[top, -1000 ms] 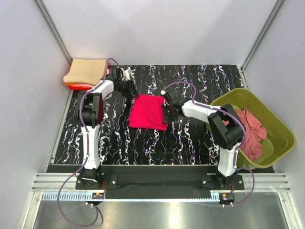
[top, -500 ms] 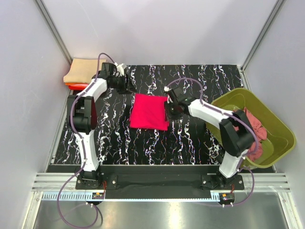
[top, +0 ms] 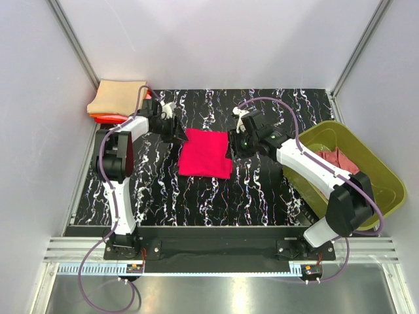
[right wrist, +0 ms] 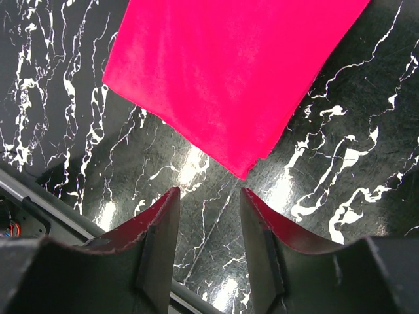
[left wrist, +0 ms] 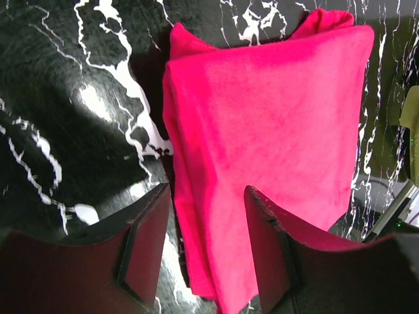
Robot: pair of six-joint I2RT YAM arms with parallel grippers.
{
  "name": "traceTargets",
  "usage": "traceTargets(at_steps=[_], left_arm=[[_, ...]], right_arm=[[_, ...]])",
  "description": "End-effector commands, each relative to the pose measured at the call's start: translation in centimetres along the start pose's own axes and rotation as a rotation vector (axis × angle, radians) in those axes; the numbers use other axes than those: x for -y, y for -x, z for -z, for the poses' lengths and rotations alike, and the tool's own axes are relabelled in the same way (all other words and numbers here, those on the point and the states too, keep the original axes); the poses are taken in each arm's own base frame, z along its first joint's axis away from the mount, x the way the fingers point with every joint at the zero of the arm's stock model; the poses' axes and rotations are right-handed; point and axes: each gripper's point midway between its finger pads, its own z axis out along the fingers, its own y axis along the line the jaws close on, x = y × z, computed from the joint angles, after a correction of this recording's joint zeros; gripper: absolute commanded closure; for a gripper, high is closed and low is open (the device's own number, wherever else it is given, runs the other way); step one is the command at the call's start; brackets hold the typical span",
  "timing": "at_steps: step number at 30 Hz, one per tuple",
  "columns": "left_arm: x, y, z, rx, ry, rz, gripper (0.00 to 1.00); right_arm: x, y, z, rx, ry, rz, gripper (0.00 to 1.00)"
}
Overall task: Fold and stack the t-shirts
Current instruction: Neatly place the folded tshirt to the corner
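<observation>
Found bright crimson-pink cloth t-shirt folded to a rectangle, lying flat at centre of black white-veined worktop. Found left gripper at its upper-left corner in the top view, jaws apart astride the layered edge, clamping nothing. Found right gripper just off the right edge, jaws likewise apart and empty.

Judged folding of this piece complete; step in hand taken to be transfer to the stack of folded squares, tan on top, at upper left. For the next move, recommend closing on all layers at both sides and lifting level, to avoid spilling the fold. Noted crumpled dusty-rose t-shirt in olive-green plastic tub at right, not yet folded.
</observation>
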Motion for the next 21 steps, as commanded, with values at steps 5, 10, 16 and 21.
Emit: traceTargets(at_steps=[5, 10, 16, 21], left_arm=[[-0.6, 0.0, -1.6, 0.009, -0.059, -0.003, 0.46], [-0.6, 0.0, -2.1, 0.004, -0.062, 0.019, 0.46], [-0.3, -0.8, -3.3, -0.025, -0.062, 0.053, 0.46], [-0.3, -1.0, -3.7, -0.027, -0.035, 0.061, 0.46]], right_arm=[[-0.4, 1.1, 1.7, 0.044, 0.008, 0.017, 0.51], [-0.4, 1.4, 2.0, 0.056, 0.007, 0.027, 0.51], [-0.4, 1.3, 1.8, 0.049, 0.008, 0.027, 0.51], [-0.1, 1.4, 2.4, 0.066, 0.003, 0.036, 0.51]])
